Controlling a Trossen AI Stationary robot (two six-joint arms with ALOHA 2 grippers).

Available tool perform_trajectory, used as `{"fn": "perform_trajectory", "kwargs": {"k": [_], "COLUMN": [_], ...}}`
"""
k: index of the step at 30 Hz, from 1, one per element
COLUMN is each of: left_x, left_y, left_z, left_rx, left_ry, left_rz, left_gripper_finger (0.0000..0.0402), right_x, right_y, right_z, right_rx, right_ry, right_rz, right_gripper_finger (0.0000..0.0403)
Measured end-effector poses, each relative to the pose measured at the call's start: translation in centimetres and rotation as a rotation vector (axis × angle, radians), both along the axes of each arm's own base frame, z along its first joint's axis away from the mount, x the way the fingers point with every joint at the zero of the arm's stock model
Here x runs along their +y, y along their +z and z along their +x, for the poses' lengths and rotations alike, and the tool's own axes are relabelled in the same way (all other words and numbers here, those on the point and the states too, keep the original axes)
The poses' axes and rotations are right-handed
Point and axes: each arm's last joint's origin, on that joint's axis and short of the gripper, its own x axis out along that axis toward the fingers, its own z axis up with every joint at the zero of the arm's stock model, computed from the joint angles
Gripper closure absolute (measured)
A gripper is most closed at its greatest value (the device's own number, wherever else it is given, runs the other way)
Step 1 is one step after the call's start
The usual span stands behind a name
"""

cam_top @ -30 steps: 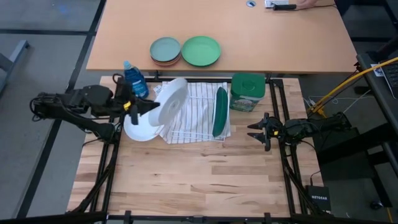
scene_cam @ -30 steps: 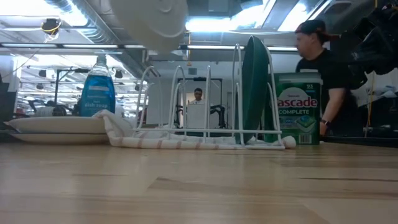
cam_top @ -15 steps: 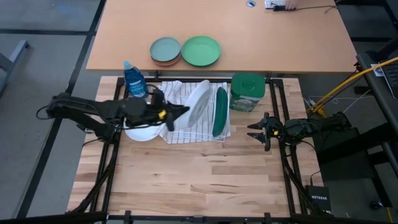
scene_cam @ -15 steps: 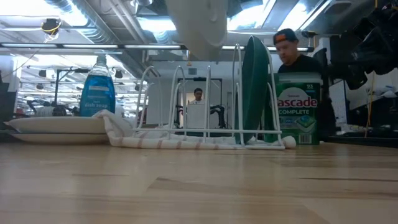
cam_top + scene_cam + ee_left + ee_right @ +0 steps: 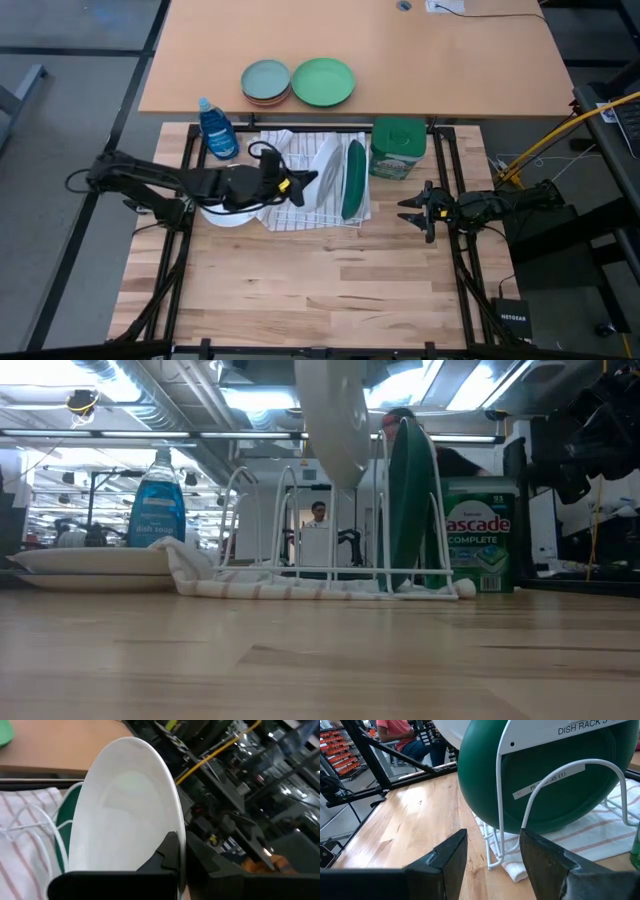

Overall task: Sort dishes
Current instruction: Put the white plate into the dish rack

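My left gripper (image 5: 299, 182) is shut on a white plate (image 5: 325, 170), held on edge over the white wire dish rack (image 5: 300, 190), just left of the dark green plate (image 5: 353, 180). The green plate stands upright on its rim in a rack slot (image 5: 410, 500). Another white plate (image 5: 222, 211) lies flat on the table left of the rack. I see no dark blue plate. My right gripper (image 5: 413, 211) is open and empty, right of the rack, facing the green plate (image 5: 545, 780). My left gripper pinches the white plate's rim (image 5: 176, 827) between its two fingers, one finger (image 5: 169, 854) on the hollow face. The fingers come about level from the table's left. The plate stands on edge, lifted, its lower edge (image 5: 345, 482) near the tops of the rack's wires.
The rack stands on a striped towel (image 5: 285, 215). A blue soap bottle (image 5: 217, 130) stands at the rack's far left and a green detergent tub (image 5: 398, 148) at its far right. A grey-teal plate (image 5: 265, 80) and a light-green plate (image 5: 323, 81) lie on the far desk.
My left gripper has carried the white plate toward the table's right edge, over the rack toward the green plate, and somewhat down. The plate has tipped from slanting to nearly upright on edge.
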Motion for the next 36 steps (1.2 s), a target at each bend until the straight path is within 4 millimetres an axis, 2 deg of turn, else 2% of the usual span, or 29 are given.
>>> {"fn": "perform_trajectory", "kwargs": {"k": [12,22,27,36], "left_x": [2.5,3.6,4.0,4.5], "left_y": [-4.0,-7.6,-8.6,-8.9], "left_z": [3.4,5.7,6.3,6.4], "left_rx": [0.094,0.156,0.179,0.190], "left_ry": [0.107,0.148,0.157,0.171], "left_rz": [-0.054,-0.126,-0.137,-0.135], "left_gripper_finger": [0.0401,0.0401,0.0401,0.0392], "right_x": [0.0,0.0,0.0,0.0], "right_y": [0.0,0.0,0.0,0.0], "right_z": [0.0,0.0,0.0,0.0], "right_rx": [0.000,0.000,0.000,0.000], "right_ry": [0.000,0.000,0.000,0.000], "right_rz": [0.000,0.000,0.000,0.000], "right_gripper_finger": [0.0217,0.0217,0.0217,0.0217]}}
